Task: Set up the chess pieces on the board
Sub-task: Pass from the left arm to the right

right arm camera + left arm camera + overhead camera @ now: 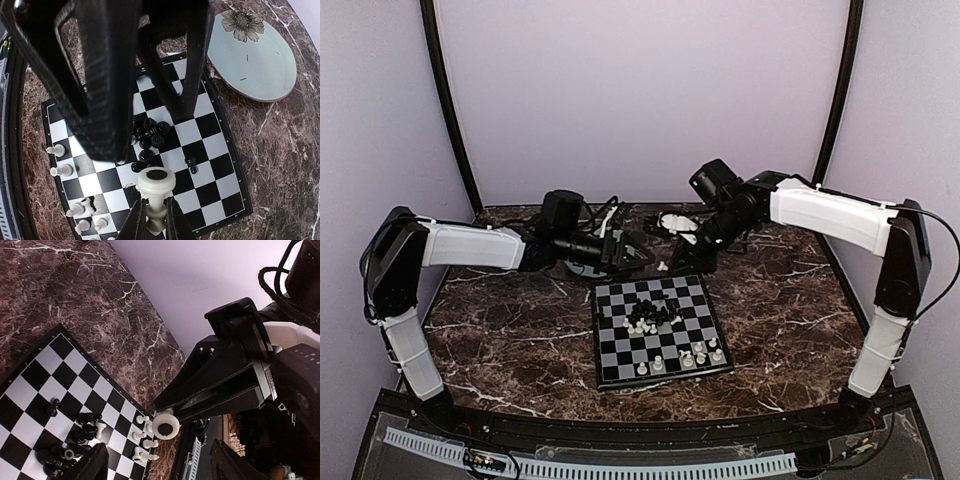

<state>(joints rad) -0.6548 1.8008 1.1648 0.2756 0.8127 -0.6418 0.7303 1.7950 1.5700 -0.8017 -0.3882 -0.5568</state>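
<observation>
Currently right end effector [154,220] pinches white piece [156,185] near board [215,165] far edge; left end effector [159,462] spread wide, empty.

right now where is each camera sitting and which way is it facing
top: above and behind the arms, looking down on the table and board; left arm and right arm both show
left wrist: on the left arm, looking sideways across the board at the right gripper; the open left gripper edges the bottom
right wrist: above the board, looking down; right gripper's fingers pinch a white piece, plate beyond
shared: both wrist views show that white piece and the heaped black pieces
</observation>
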